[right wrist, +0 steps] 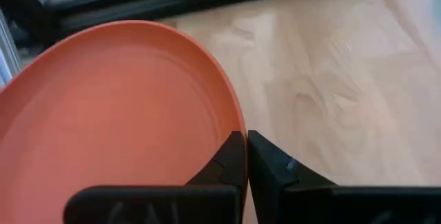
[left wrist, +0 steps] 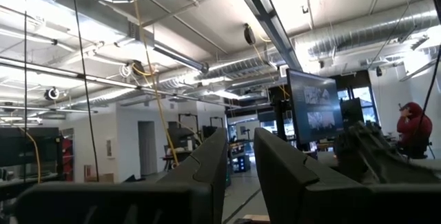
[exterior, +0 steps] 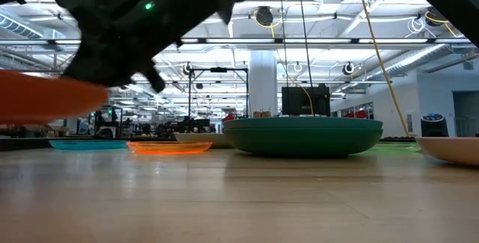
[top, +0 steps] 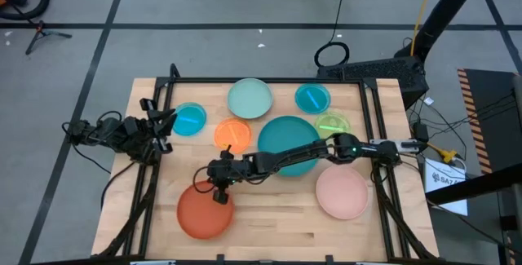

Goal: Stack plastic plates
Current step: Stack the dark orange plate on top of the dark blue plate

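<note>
Bare wood is lying open along the wooden table's [top: 277, 224] near edge between the round red-orange plastic plate [top: 204, 212] and round pink plastic plate [top: 341, 193]; the large teal plastic plate [top: 287, 141] is blocking the middle

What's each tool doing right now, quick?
Left tool: open, holding nothing, parked at the table's left edge.
Right tool: shut on the red-orange plate rim.
</note>
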You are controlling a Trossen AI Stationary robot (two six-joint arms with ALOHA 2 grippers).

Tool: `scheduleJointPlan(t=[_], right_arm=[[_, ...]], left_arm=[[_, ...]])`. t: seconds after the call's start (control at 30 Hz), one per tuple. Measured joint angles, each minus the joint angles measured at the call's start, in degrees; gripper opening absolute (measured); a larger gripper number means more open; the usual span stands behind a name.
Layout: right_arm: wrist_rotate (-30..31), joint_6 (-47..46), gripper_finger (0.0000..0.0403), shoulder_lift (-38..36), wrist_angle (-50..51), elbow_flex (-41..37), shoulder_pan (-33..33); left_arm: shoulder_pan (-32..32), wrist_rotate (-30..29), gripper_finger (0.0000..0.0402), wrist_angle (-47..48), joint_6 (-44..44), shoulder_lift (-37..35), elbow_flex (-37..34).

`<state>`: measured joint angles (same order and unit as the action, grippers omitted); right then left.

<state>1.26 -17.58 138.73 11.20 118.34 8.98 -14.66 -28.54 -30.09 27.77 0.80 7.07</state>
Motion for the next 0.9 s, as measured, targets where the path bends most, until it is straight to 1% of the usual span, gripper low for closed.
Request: scheduleJointPlan(t=[0.2, 0.33, 0.43, 0.6, 0.8, 0.83, 0.9], right_arm=[[-0.05, 3.3, 0.0001, -6.31, 13.54, 0.0, -0.19], [0.66, 3.56, 0.0001, -10.65, 22.45, 0.02, -0.19], [3.25, 3.77, 0.0001, -13.58, 28.62, 0.02, -0.22], [5.37, 3.78, 0.0, -16.99, 36.7, 0.09, -0.52], [13.0, 3.19, 0.0, -19.81, 47.07, 0.09, -0.83], [13.96, 2.71, 0.0, -20.41, 48.7, 0.09, -0.89], [14.02, 1.68, 0.0, -21.42, 51.93, 0.07, -1.21]], left_arm=[[-0.01, 0.0, 0.0081, -0.02, -0.01, 0.0, 0.0], [0.0, 0.0, 0.0081, -0.02, -0.09, -0.02, 0.0], [0.0, 0.0, 0.0081, 0.0, -0.09, -0.02, 0.0], [0.0, 0.0, 0.0081, 0.02, -0.11, 0.0, 0.0], [-0.01, 0.02, 0.0081, 0.33, -0.28, -0.01, 0.0], [-0.02, 0.0, 0.0081, 0.39, -0.28, 0.0, 0.0], [-0.01, 0.0, 0.0081, 0.35, -0.28, -0.02, 0.0]])
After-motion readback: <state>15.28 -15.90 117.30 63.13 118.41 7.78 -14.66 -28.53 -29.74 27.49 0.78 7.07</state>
